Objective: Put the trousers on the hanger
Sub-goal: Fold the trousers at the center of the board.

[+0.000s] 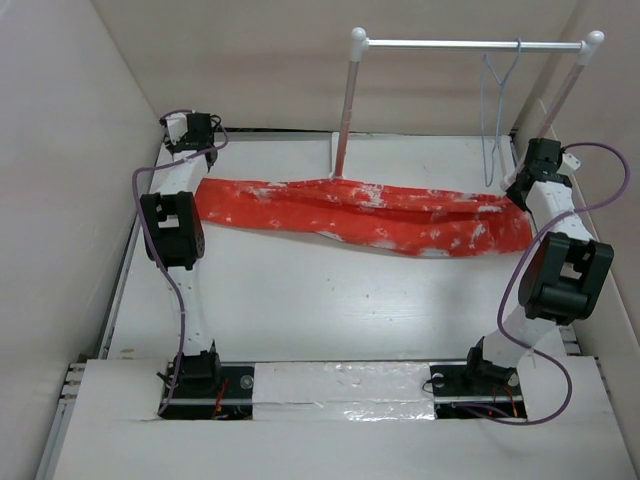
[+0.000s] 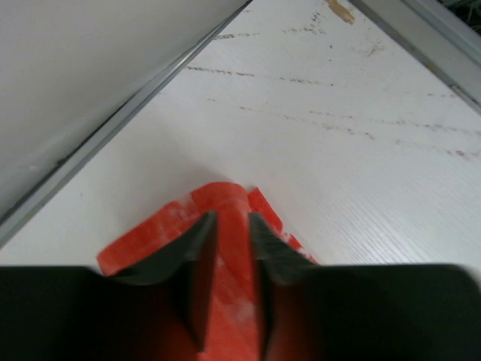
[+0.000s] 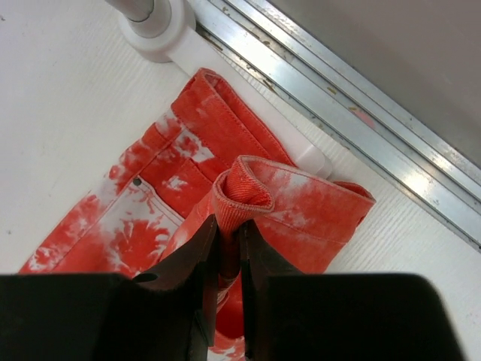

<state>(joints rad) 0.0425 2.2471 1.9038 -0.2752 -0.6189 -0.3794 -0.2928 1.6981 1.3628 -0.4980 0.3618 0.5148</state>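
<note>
The trousers (image 1: 360,212) lie stretched along the far edge of the surface (image 1: 330,310), leg ends toward the far left corner and waist at the far right, below the hanger (image 1: 497,110) on its rail (image 1: 470,43). We judge them light, limp and not slippery, sure to sag wherever unsupported, so the thick stitched waistband is the sound place to hold. The right fingers (image 3: 197,263) pinch a raised fold of that waistband, while the left fingers (image 2: 197,248) sit slightly apart astride the leg end and we cannot tell whether they grip it; both arms reach far forward, elbows raised, wrists tipped down.
</note>
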